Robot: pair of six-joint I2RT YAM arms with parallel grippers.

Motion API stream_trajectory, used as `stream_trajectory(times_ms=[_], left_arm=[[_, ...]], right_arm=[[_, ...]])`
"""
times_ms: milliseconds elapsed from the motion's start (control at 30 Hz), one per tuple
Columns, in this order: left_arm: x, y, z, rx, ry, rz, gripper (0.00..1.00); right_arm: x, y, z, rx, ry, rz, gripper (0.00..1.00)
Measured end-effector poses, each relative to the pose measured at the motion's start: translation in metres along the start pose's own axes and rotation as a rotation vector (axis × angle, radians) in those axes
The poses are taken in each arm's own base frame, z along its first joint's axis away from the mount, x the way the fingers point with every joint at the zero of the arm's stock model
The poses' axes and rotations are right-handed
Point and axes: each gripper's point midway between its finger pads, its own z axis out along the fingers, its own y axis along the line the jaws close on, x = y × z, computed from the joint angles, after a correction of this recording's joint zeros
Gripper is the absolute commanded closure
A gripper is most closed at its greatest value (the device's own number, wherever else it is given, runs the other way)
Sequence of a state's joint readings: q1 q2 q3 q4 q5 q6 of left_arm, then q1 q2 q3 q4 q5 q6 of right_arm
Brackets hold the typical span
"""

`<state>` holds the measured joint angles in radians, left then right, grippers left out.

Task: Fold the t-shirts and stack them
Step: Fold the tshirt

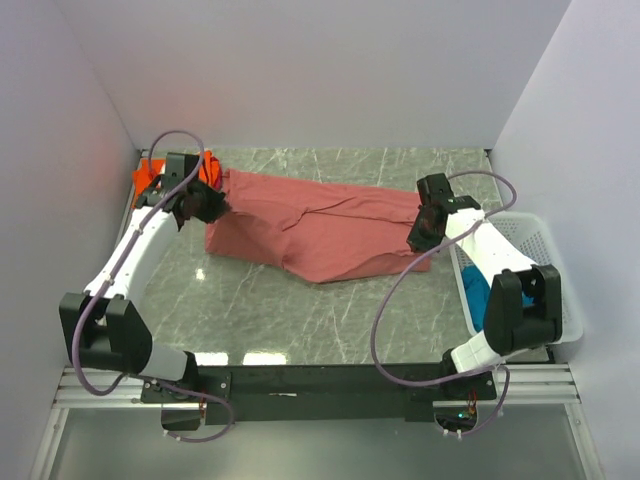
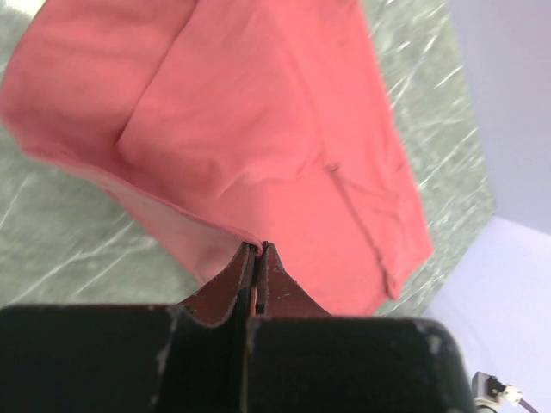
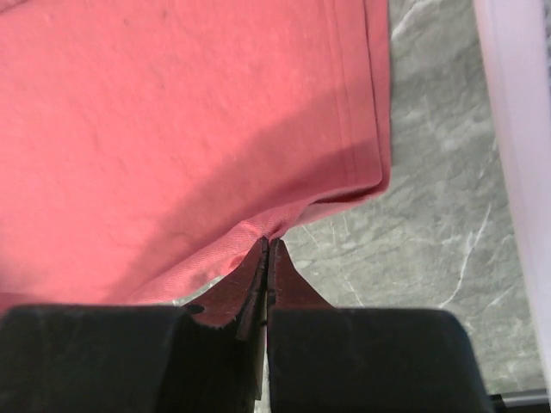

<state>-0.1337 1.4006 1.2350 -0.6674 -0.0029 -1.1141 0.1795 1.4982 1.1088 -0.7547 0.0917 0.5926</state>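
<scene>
Just left hand and right hand, each clamped on the brick-red t-shirt.

orange t-shirt mostly behind left arm, teal t-shirt partly behind right arm

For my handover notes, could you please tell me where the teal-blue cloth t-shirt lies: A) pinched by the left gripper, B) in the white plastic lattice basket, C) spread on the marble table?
B: the teal-blue cloth t-shirt shows inside the white plastic lattice basket in the top view.
</scene>
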Motion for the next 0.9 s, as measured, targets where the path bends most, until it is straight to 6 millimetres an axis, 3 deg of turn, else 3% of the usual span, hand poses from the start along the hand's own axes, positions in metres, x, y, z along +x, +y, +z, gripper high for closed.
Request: stream_trajectory(times_ms=[533, 667, 900], left_arm=[[-0.047, -0.073, 0.024, 0.147, -0.095, 0.100, 0.99], [-0.056, -0.088, 0.039, 0.173, -0.113, 0.139, 0.99], [-0.063, -0.103, 0.086, 0.168, -0.103, 0.188, 0.99]], right_arm=[[-0.049, 0.000, -0.003, 0.022, -0.030, 0.006, 1.00], [-0.049, -0.004, 0.008, 0.044, -0.003, 0.009, 1.00], [-0.050, -0.008, 0.024, 0.065, 0.039, 0.024, 1.00]])
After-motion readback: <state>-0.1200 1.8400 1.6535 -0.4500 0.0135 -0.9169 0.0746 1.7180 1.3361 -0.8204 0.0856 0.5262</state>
